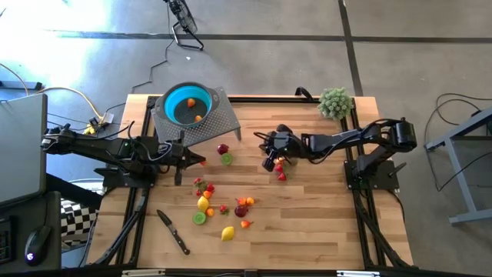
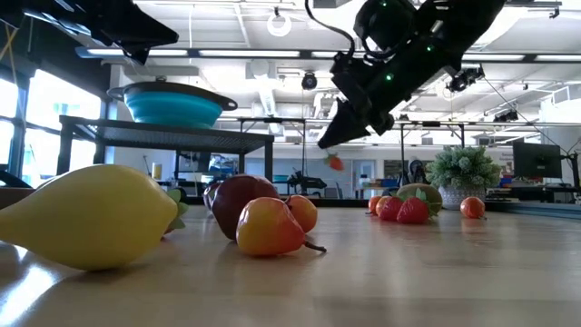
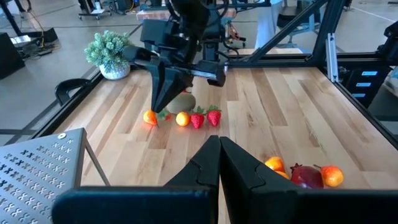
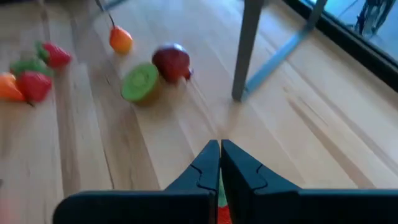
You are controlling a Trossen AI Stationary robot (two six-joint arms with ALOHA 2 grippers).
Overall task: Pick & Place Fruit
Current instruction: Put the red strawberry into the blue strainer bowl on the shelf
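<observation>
Right gripper (image 1: 270,163) jaws closed on a small red-green toy fruit (image 2: 335,163), lifted for carrying toward the teal bowl (image 1: 188,104) on its perforated grey stand; remaining fruit scattered on desk beside. Left gripper (image 1: 181,160) closed, empty.

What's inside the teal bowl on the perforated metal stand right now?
In the high view, the teal bowl on the perforated metal stand holds two small orange fruits, one near the centre and one nearer the rim. In the low view its wall hides the inside.
</observation>
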